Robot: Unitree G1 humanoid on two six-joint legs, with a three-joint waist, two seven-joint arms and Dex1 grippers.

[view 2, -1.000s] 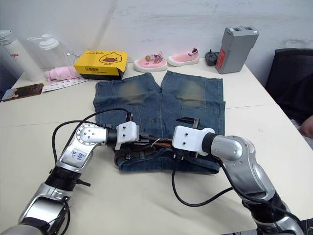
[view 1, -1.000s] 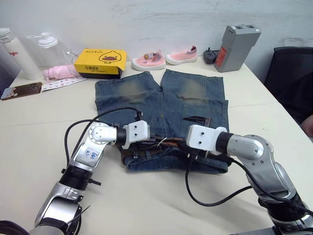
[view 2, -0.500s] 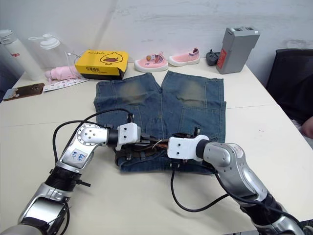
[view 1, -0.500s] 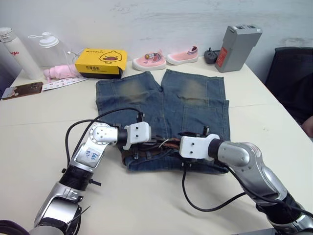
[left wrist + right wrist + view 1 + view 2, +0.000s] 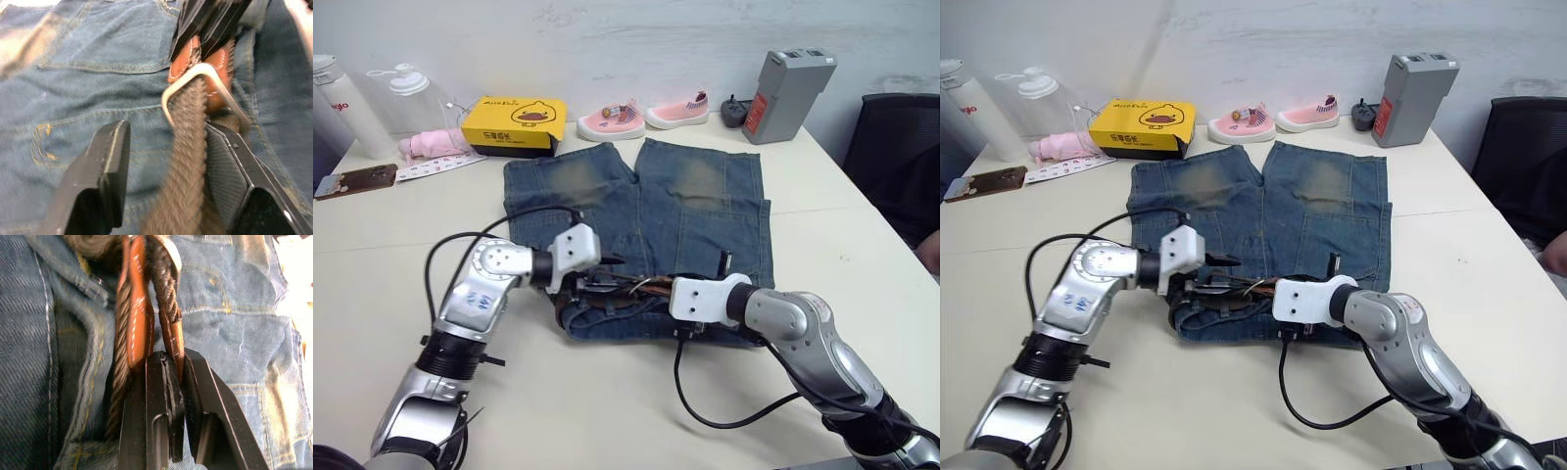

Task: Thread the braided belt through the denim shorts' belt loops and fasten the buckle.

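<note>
The denim shorts [image 5: 646, 196] lie flat on the table with the waistband bunched at the near edge. The braided belt [image 5: 607, 302] runs along that waistband. I cannot tell the belt loops apart in the folds. The strap passes through the silver buckle [image 5: 168, 95] at the middle of the waistband. My left gripper [image 5: 603, 270] is open, and the braided strap lies loose between its fingers [image 5: 105, 161]. My right gripper [image 5: 171, 357] is shut on the belt's brown leather end beside the buckle, facing the left gripper.
Along the far edge stand a yellow box [image 5: 514, 122], two pink shoes [image 5: 612, 119], a grey block [image 5: 786, 93] and white bottles [image 5: 342, 108]. A phone [image 5: 357, 179] lies at the far left. A black chair [image 5: 901, 157] stands off the table's right side.
My right gripper slid left to the buckle and shut on the belt's leather end. My left gripper opened, released the strap and shifted slightly left and up.
</note>
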